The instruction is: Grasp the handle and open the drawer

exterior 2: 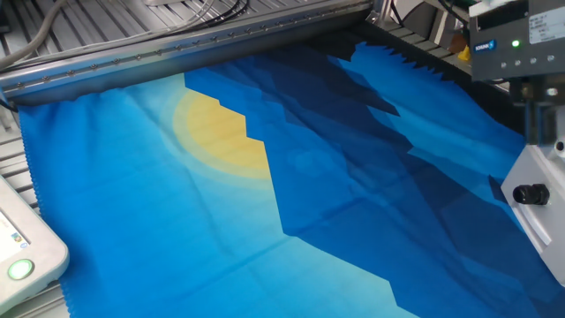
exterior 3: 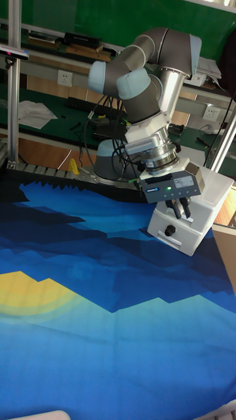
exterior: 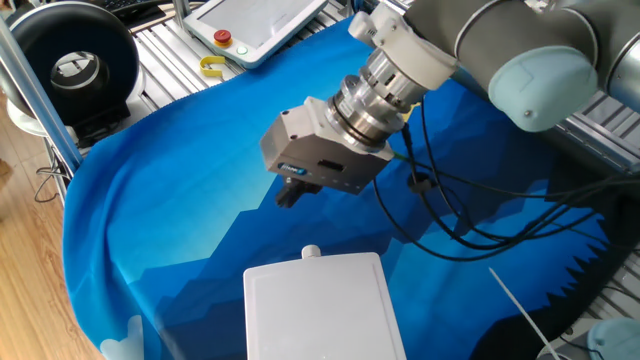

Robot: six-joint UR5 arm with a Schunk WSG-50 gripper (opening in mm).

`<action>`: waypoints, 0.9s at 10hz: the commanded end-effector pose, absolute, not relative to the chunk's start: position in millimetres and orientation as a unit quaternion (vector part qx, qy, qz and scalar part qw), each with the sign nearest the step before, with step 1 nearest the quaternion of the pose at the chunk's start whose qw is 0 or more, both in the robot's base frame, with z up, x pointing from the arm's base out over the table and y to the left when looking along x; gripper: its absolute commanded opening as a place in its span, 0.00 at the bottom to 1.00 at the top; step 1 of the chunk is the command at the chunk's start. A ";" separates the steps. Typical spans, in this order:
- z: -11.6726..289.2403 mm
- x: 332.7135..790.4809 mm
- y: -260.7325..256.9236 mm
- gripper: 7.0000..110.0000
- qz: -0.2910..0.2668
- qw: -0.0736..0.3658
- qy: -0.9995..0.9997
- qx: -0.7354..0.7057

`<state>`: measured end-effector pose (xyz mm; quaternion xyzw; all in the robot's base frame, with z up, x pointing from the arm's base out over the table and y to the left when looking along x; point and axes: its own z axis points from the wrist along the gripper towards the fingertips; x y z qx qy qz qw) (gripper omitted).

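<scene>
The drawer (exterior: 322, 306) is the white flat-topped plastic box at the near edge of the blue cloth; it also shows at the right edge of the other fixed view (exterior 2: 540, 190) and in the tall view (exterior 3: 196, 216). Its handle (exterior: 310, 252) is a small round knob on the front face, looking dark in the other fixed view (exterior 2: 530, 193) and the tall view (exterior 3: 170, 230). My gripper (exterior: 290, 192) hangs just above and in front of the handle, apart from it. Its two dark fingers (exterior 3: 174, 209) point down with a narrow gap, holding nothing.
A blue and yellow cloth (exterior: 170, 210) covers the table. A white pendant with a red button (exterior: 255, 25) and a yellow tape dispenser (exterior: 212, 67) lie at the back left, beside a black round device (exterior: 75, 65). Black cables (exterior: 440, 205) trail from the arm.
</scene>
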<state>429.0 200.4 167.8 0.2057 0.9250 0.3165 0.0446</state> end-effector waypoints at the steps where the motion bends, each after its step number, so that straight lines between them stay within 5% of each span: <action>1: 166.1 424.2 193.5 0.15 0.320 0.056 0.926 0.190; 2: 166.9 419.7 190.0 0.36 0.326 0.054 0.924 0.191; 9: 158.1 374.3 210.0 0.36 0.371 -0.010 0.901 0.225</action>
